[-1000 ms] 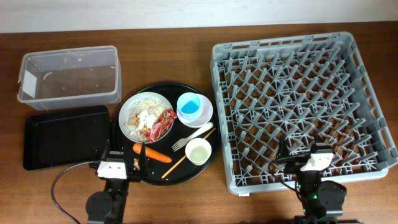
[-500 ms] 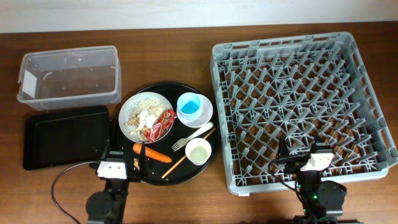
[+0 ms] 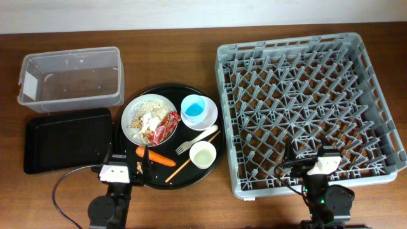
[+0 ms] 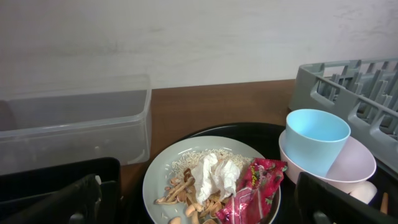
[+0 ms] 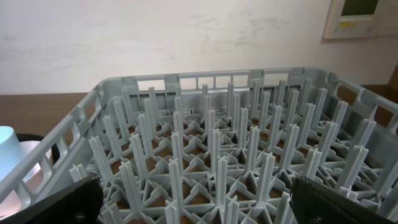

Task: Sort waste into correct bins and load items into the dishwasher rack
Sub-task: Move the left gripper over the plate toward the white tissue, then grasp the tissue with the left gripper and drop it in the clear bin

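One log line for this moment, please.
left end effector: open, empty, facing white plate | right end effector: open, empty, facing dishwasher rack | red wrapper on plate | rack empty

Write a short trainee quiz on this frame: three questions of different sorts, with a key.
1. True or false: the dishwasher rack holds no dishes yet.
2. The light blue cup sits in: A) the white bowl, B) the clear tub, C) the black rectangular tray.
3. What red thing lies on the white plate?
Key: 1 true; 2 A; 3 the crumpled red wrapper.
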### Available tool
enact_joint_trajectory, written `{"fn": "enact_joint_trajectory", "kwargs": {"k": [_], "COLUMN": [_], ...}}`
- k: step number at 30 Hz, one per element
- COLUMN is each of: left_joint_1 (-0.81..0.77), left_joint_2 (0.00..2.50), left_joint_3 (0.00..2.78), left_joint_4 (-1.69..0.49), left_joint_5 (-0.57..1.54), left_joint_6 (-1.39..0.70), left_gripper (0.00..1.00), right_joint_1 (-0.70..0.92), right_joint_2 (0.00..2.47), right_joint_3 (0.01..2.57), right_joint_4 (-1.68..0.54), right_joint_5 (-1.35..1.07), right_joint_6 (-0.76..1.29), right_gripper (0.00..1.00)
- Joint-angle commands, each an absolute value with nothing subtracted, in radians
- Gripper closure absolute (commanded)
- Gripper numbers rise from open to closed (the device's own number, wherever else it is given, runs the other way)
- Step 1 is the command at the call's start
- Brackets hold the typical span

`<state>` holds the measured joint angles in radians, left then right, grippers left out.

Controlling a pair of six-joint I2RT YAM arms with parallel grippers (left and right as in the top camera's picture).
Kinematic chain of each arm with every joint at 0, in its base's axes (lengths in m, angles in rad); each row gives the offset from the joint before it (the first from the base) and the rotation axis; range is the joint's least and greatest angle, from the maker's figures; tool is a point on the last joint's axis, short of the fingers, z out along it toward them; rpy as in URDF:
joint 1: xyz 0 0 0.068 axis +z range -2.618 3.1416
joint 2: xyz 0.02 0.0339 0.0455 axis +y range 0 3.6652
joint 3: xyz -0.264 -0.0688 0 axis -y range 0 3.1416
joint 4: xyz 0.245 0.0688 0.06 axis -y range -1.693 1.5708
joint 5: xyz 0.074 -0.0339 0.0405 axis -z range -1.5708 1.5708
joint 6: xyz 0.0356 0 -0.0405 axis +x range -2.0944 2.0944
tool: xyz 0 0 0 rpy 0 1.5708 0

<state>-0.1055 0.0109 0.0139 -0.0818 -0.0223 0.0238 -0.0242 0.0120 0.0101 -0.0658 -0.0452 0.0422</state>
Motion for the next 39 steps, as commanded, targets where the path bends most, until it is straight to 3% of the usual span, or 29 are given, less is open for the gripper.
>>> {"fn": "enact_joint_trajectory", "kwargs": {"k": [1,9,14,19,30,33,37,39], "left_joint_1": [-0.11,-0.11,-0.111,-0.11,-0.111,-0.111,-0.111,-0.111], "left_joint_2": [0.007,0.197,0.597,1.044,1.591,1.661,1.709,1.71], "left_joint_3": [0.009,0.358,0.642,1.06,1.147,1.147,1.147,1.147], "left_joint_4": [-0.057,-0.441,-0.601,-0.945,-0.818,-0.805,-0.748,-0.744], "left_joint_5": [0.001,0.042,0.042,0.093,0.094,0.094,0.138,0.142], "left_joint_6": [0.042,0.006,-0.001,0.0,-0.08,-0.083,-0.083,-0.083], "left_gripper": [0.01,0.01,0.01,0.01,0.01,0.11,0.5,0.5], "right_joint_1": [-0.019,-0.019,-0.019,-0.019,-0.02,-0.02,-0.02,-0.02], "right_joint_2": [0.004,0.173,0.496,0.869,1.059,1.059,1.059,1.059], "right_joint_3": [0.008,0.373,0.667,0.971,1.016,1.016,1.016,1.016], "right_joint_4": [-0.056,-0.46,-0.72,-1.024,-1.071,-1.071,-1.071,-1.071], "right_joint_5": [-0.103,-0.127,-0.128,-0.131,-0.093,-0.093,-0.093,-0.093], "right_joint_6": [0.154,0.204,0.204,0.196,0.189,0.189,0.189,0.189], "right_gripper": [0.01,0.01,0.01,0.01,0.01,0.01,0.02,0.01]}}
